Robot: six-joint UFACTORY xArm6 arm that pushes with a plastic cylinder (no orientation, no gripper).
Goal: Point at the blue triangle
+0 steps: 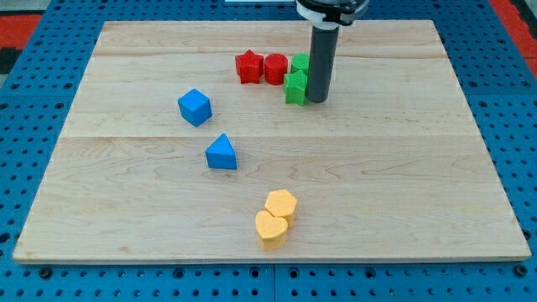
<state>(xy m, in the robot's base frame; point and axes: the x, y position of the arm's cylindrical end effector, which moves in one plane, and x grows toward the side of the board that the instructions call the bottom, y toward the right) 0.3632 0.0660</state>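
You have the wooden table filling most of the view, a pale board made of joined planks lying on a blue perforated surface.

Next in size is the rod, a dark upright cylinder coming down from the view's top under a white and black collar. My tip rests on the board at the view's upper middle, just to the right of the green blocks and touching or nearly touching them. This arm has no tool that opens or closes, so there is nothing released, clenched or grasping; the rod holds nothing.

Now the blocks. The blue cube sits left of centre, standing apart from the others. The blue triangle, the one you want, lies below and slightly right of the cube, near the board's middle, well apart from my tip, which is up and to the view's right of it.

Two yellow blocks touch each other near the view's bottom: a yellow hexagon and, just below and left of it, a yellow heart.

Near the top, a red star and a red block stand side by side. Right of them are a green star and, behind it, a green block partly hidden by the rod.
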